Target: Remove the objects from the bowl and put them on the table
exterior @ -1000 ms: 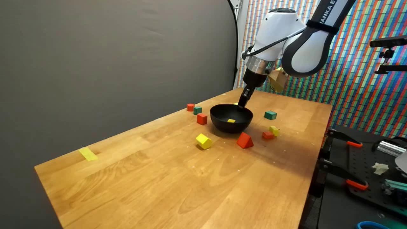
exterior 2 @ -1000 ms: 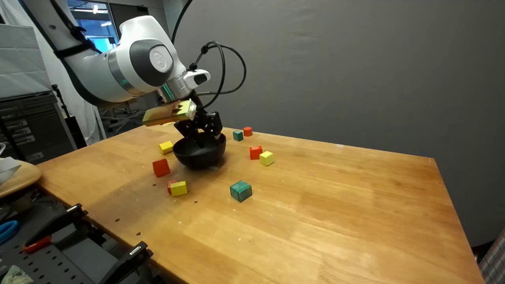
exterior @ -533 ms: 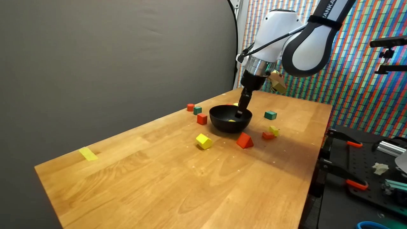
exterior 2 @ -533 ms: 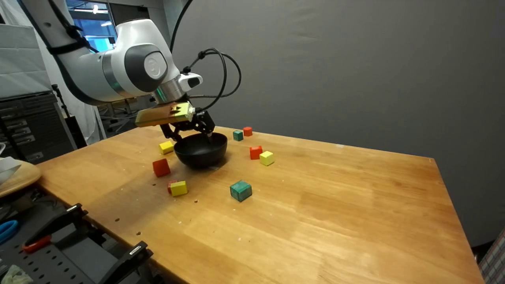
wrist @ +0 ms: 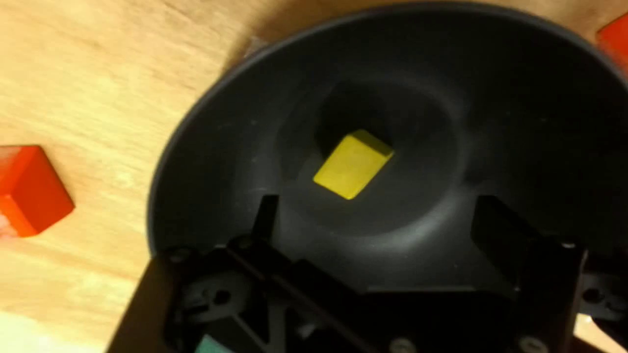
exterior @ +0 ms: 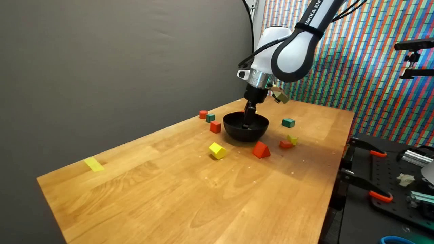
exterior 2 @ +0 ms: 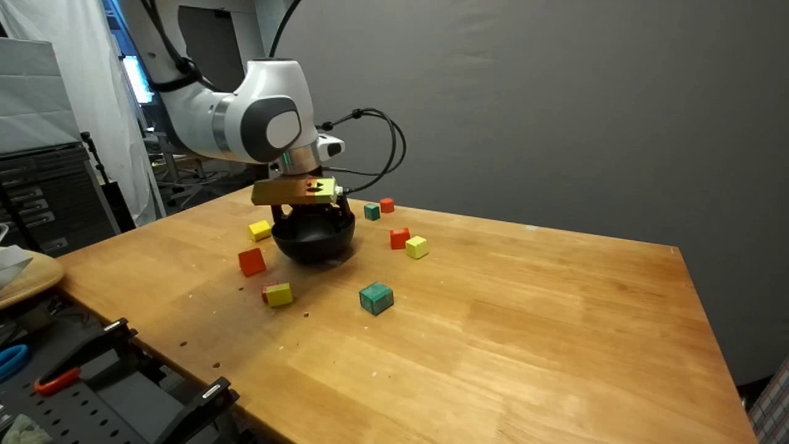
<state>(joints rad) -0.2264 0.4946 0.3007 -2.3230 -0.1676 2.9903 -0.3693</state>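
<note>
The black bowl (exterior: 234, 131) stands upright on the wooden table (exterior: 169, 203). One yellow block (wrist: 352, 165) lies on the bowl's floor in the wrist view. My gripper (wrist: 378, 208) reaches down inside the bowl, its jaws wide apart and nothing held between them. Ahead of the fingertips, nearer the left one, is the yellow block. In an exterior view the gripper (exterior: 247, 126) dips below the rim and largely hides that block. Other blocks lie on the table around the bowl, among them a red triangular block (exterior: 261, 149), a yellow block (exterior: 217, 150) and a green block (exterior 2: 376, 298).
Close by the bowl are a red block (exterior 2: 251, 262), a yellow block (exterior 2: 259, 230) and another red block (exterior: 215, 127). A yellow tape mark (exterior: 94, 164) sits at the table's corner. Black clamps (exterior 2: 200, 404) grip the table's edge.
My gripper has spread from partly closed to wide apart. It has come down into the bowl and its wrist has turned. The bowl has shifted very slightly.
</note>
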